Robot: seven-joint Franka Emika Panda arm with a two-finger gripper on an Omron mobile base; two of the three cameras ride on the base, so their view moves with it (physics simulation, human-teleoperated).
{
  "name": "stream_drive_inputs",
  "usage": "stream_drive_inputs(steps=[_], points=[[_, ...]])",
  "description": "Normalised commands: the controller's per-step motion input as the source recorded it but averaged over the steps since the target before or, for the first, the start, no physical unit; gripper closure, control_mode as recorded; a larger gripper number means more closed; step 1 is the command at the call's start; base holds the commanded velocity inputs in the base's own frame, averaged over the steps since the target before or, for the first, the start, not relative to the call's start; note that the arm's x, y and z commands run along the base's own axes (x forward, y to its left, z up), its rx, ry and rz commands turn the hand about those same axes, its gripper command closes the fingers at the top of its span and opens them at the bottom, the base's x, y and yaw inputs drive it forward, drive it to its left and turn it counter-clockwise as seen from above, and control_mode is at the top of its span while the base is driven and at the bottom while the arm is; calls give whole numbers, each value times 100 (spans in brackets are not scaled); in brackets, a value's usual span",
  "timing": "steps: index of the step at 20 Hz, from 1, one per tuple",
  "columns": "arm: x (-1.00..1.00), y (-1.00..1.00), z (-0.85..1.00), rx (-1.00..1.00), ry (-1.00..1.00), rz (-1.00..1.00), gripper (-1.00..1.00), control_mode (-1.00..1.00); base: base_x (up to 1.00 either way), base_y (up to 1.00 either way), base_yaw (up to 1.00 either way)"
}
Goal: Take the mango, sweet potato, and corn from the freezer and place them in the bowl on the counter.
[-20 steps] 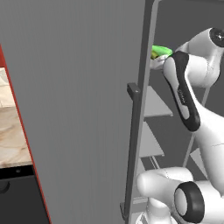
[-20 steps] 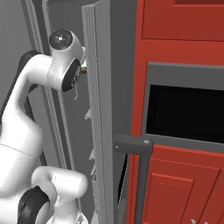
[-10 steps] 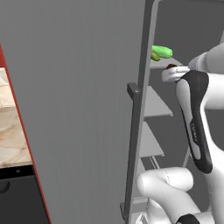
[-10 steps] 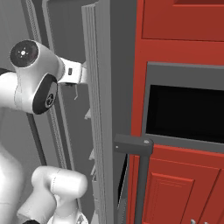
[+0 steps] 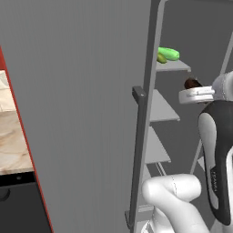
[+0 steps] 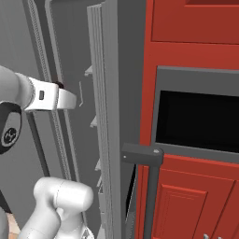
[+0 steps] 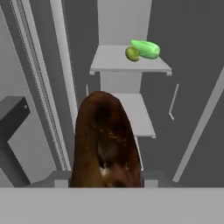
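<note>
1. Risk of dropping comes first: the hand [image 5: 190, 86] is pressed onto the sweet potato [image 7: 106, 140], which sticks out well past the fingers, so my guess is that a quick swing toward the counter [image 5: 11, 132] could shake it loose.
2. Clearance is tight. In the left base view the hand is drawn back in front of the freezer's shelves, below the top one, with the open freezer door [image 5: 82, 104] close beside the arm. Moving away at an angle could knock the sweet potato or the wrist against a shelf edge or the door frame.
3. The bar handle [image 5: 138, 150] juts from the door edge and could catch the arm on a wide turn.
4. The two green items [image 7: 143, 49] lie touching on the top shelf, well above the hand. One is bright green and long, the other a duller round lump; which is the mango and which the corn I cannot tell.
5. The fingers themselves are hidden behind the sweet potato in the hand view, so how deep the grip reaches is unclear.
6. The door blocks most of the counter, leaving a marbled sliver at the left.
</note>
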Motion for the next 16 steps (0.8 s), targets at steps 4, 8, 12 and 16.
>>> stream_drive_inputs(steps=[4,8,12,16], points=[[-93,10,2,0,9,0,100,-100,0,0,0],[-72,0,0,0,10,0,100,-100,0,0,0],[-7,0,0,0,4,0,100,-100,0,0,0],[0,0,-2,0,0,0,100,-100,0,0,0]])
